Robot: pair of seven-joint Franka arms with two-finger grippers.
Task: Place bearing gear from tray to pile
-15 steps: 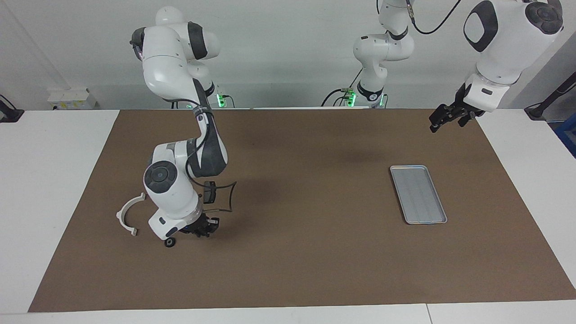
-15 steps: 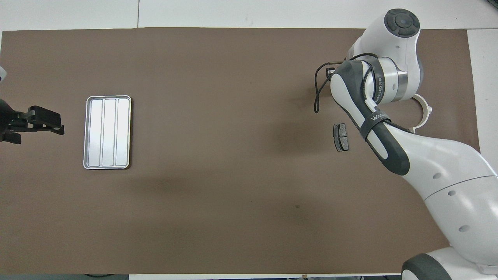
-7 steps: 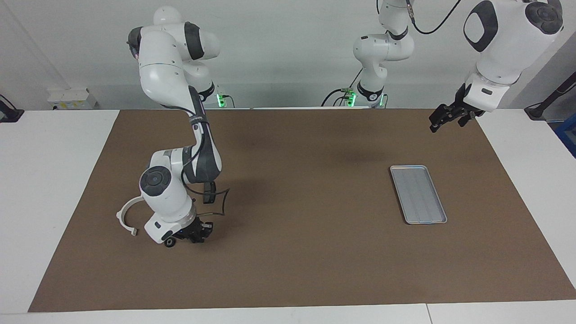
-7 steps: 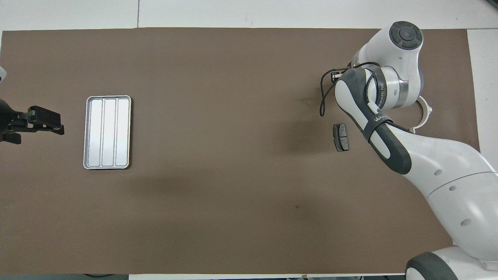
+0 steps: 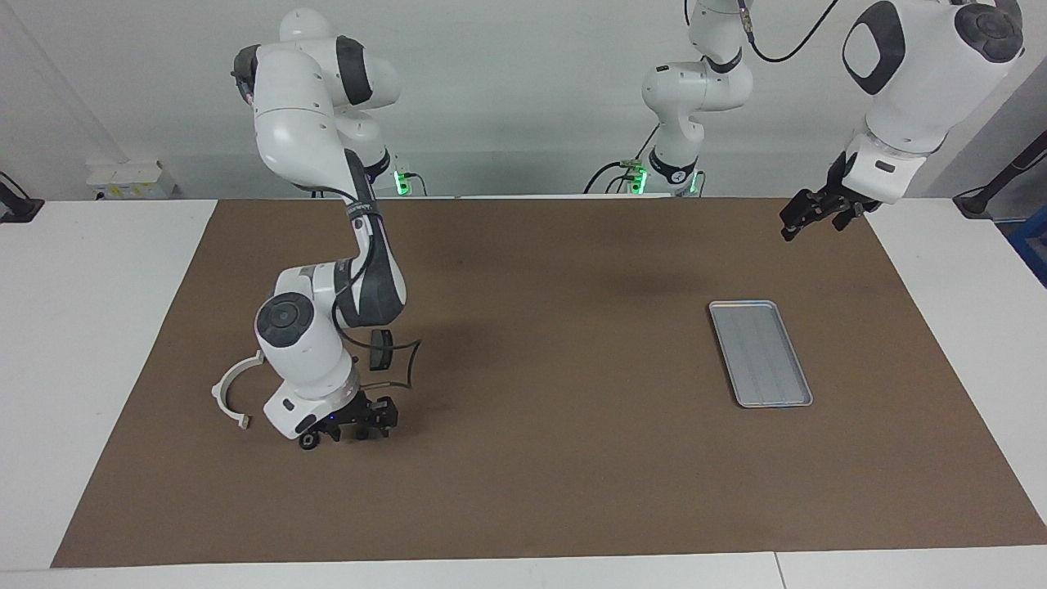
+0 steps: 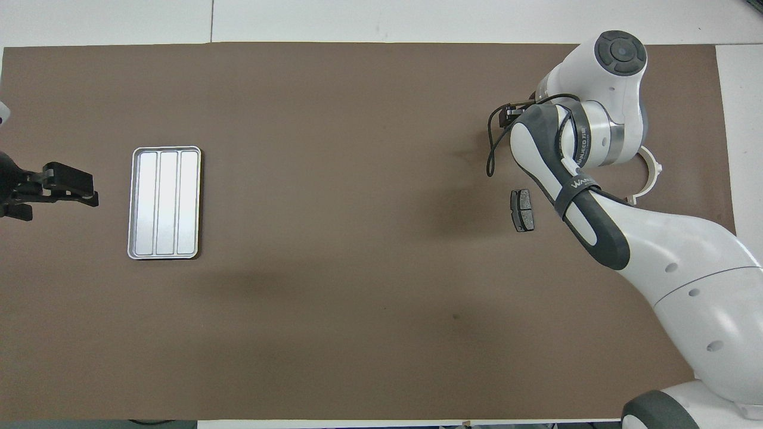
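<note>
The bearing gear [image 5: 308, 442], a small black ring, lies on the brown mat beside the white semicircular bracket [image 5: 233, 393] of the pile. My right gripper [image 5: 361, 429] is low over the mat right beside the gear, open, with a small black round part, just let go, between its fingers. One dark brake pad [image 5: 379, 348] lies nearer to the robots, partly covered by the arm's cable; it also shows in the overhead view [image 6: 523, 210]. The overhead view hides the gear and the right gripper under the arm. The silver tray [image 5: 761, 352] is bare. My left gripper [image 5: 792, 227] waits in the air near the tray's end of the table.
The brown mat [image 5: 556, 474] covers most of the white table. The tray [image 6: 164, 202] lies lengthwise at the left arm's end, and the bracket [image 6: 651, 173] at the right arm's end. A loose black cable [image 5: 409, 364] hangs from the right wrist.
My right hand has come down closer to the mat and shifted slightly beside the bearing gear. The gear, the bracket and the brake pad have not moved. The left arm is still.
</note>
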